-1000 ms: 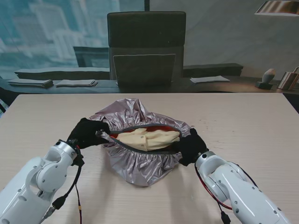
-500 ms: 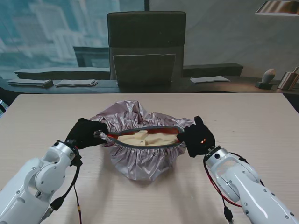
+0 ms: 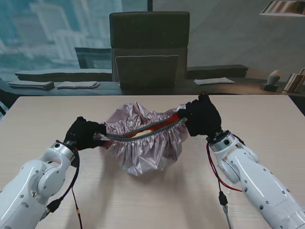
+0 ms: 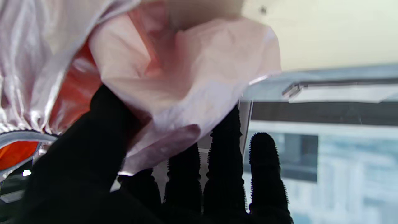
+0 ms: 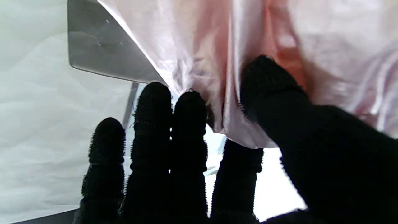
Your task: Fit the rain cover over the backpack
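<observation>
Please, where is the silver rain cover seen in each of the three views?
Stand view: the rain cover lies mid-table, stretched between the left robot hand and right robot hand.
Left wrist view: the cover is pinched by the black fingers.
Right wrist view: the cover is pinched by the thumb.
Shared landmark: the orange lining.

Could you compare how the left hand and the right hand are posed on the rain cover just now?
The right hand is higher than the left hand, so the grey elastic hem between them runs slanted. The left hand's end of the hem sits lower, the right hand's end higher. Both wear black gloves, and each pinches the silver rain cover between thumb and fingers at opposite ends of its opening.
</observation>
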